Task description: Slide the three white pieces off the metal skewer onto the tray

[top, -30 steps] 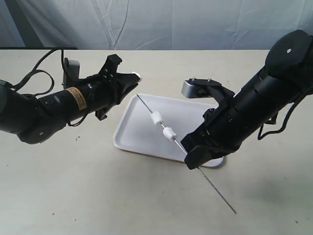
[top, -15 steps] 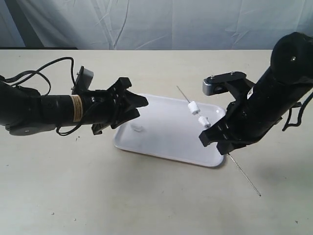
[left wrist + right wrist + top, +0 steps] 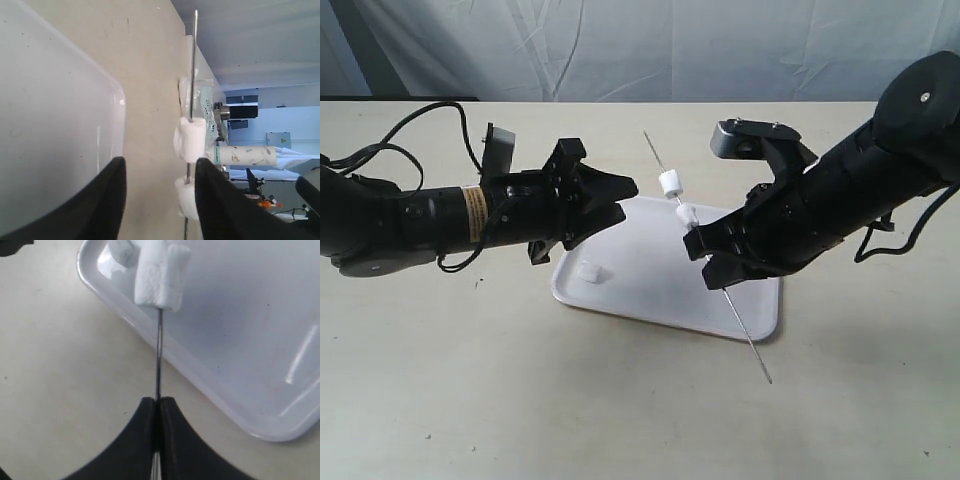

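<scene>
Roughly a third of the job looks done. One of the three pieces lies on the tray (image 3: 640,285), and two are threaded on the skewer (image 3: 752,350) and have yet to come off.

The bench (image 3: 520,400) is a matte, pale beige surface with a few small specks. The tray sits at its middle: flat, glossy white plastic with rounded corners and a low raised rim that catches the light.

The left gripper (image 3: 620,197) reaches in over the tray's far left edge. Its black jaws are partly open and hold nothing, and they point at the threaded pieces from just beside them without touching. The right gripper (image 3: 712,262) hangs over the right half of the tray with its jaws pinched fully together on the skewer's shaft.

The skewer is a thin, straight, grey metal rod. It slants from a bare tip at the far left, down across the tray and past its near right edge.

The upper piece (image 3: 670,183) and lower piece (image 3: 687,215) sit close together on the raised end, between the bare tip and the right gripper. They are soft-looking, chalky white chunks, roughly cylindrical with rounded edges. The loose piece (image 3: 588,271) rests near the tray's near left corner, well apart from both grippers.
</scene>
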Controlling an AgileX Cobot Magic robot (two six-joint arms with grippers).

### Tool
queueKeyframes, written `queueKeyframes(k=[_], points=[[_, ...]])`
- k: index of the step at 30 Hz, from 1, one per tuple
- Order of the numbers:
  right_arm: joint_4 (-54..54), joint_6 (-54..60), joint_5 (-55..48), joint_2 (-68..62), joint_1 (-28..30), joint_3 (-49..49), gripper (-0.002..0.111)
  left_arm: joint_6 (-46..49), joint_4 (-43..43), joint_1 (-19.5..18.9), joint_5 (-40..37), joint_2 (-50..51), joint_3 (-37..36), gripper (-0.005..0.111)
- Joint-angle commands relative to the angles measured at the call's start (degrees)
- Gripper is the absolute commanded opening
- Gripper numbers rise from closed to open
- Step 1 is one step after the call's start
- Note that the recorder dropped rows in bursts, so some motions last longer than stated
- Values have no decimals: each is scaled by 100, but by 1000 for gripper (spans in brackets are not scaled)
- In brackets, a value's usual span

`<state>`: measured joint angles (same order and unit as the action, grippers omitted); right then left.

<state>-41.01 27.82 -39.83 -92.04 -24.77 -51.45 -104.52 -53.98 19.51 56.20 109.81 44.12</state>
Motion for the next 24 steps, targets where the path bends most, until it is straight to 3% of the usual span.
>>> queueKeyframes(k=[1, 24], points=[[-474, 319, -203, 51, 8, 14, -1, 37, 173, 0, 111, -9, 1, 42], [-722, 487, -222, -82, -287, 14, -1, 57, 148, 0, 306, -9, 1, 41]])
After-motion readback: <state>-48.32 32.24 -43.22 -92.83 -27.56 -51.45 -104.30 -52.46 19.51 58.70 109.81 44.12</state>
